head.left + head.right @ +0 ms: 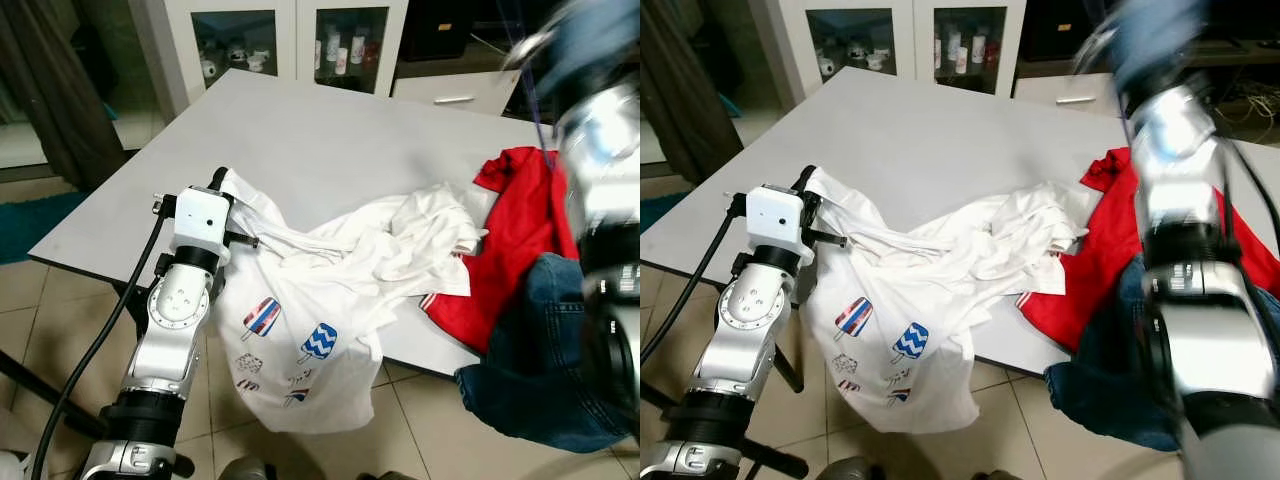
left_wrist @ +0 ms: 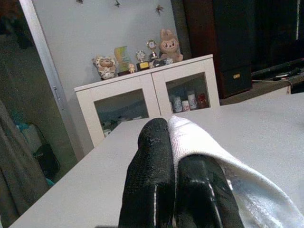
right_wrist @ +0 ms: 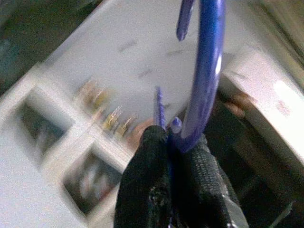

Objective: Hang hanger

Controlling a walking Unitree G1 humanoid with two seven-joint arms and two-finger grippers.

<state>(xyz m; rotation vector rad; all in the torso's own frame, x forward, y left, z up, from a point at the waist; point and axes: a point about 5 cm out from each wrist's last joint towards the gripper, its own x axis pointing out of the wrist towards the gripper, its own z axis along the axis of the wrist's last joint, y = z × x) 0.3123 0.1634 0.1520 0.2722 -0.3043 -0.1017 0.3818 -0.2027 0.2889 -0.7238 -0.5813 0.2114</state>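
- My left arm point(image 1: 175, 330) is silver, with round jointed segments, a white boxy wrist block and black collars
- A black cable point(image 1: 95, 345) trails behind it
- Both grippers' fingers point(image 2: 147, 185) are black and textured

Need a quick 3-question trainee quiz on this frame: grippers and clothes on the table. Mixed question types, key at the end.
1. True or false: the left gripper has its jaws shut on the white T-shirt.
2. What does the right gripper hold? A) blue hanger B) red garment C) nothing
3. Fill in: the jeans hang over the table's ____ edge, next to the red garment.

Key: 1 true; 2 A; 3 near
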